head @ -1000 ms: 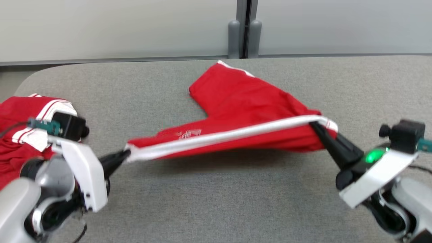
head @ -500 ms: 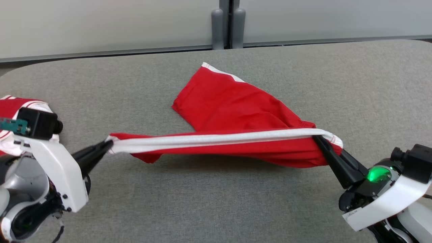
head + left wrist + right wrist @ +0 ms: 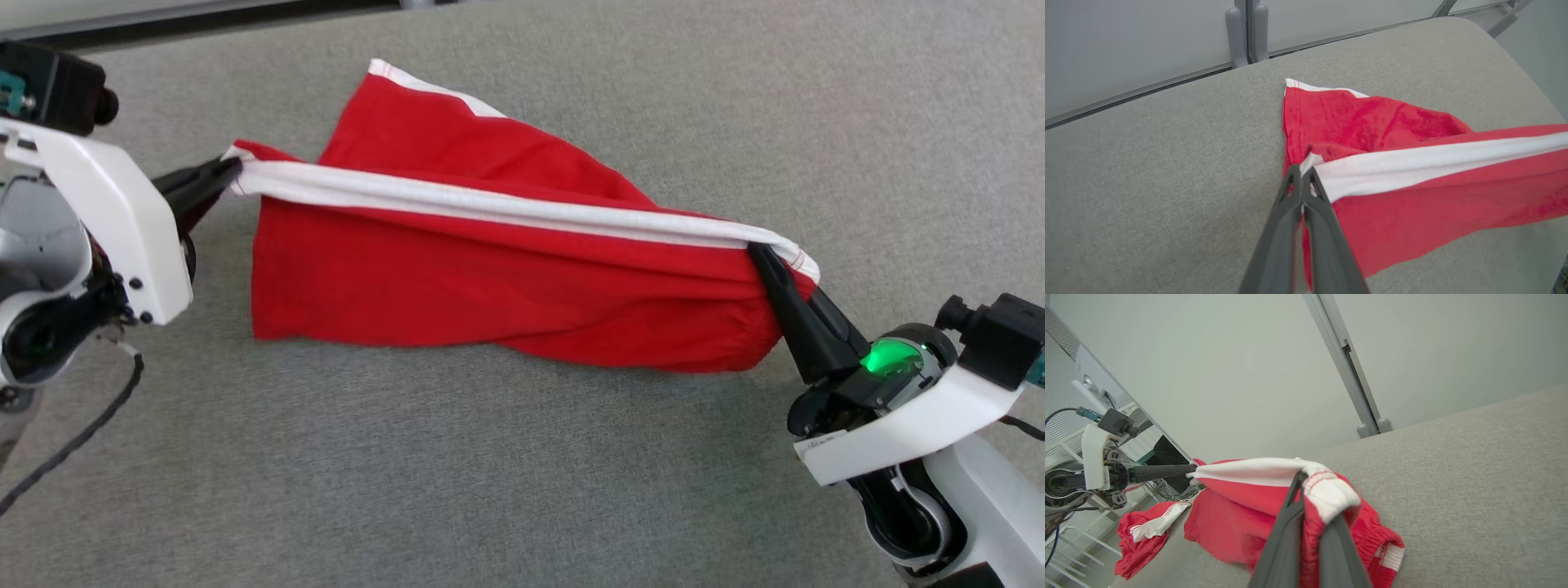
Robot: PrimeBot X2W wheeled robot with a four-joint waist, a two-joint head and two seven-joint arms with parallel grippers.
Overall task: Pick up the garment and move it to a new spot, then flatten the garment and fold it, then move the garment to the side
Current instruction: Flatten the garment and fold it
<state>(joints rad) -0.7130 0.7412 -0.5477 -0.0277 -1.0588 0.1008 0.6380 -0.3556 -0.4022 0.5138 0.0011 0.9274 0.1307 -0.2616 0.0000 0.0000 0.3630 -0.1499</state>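
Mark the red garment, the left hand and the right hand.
red garment (image 3: 457,269), head view, middle of the red cloth.
left hand (image 3: 229,169), head view, between the fingertips pinching the garment's end.
right hand (image 3: 758,251), head view, between the fingertips gripping the other end.

We see a red garment (image 3: 457,269) with a white band, a plain grey table (image 3: 490,474), our black left tool (image 3: 231,167) and black right tool (image 3: 755,251) on white housings (image 3: 122,220), and a green light (image 3: 886,358) glowing.

garment (image 3: 490,282) between left hand (image 3: 231,168), right hand (image 3: 757,253)
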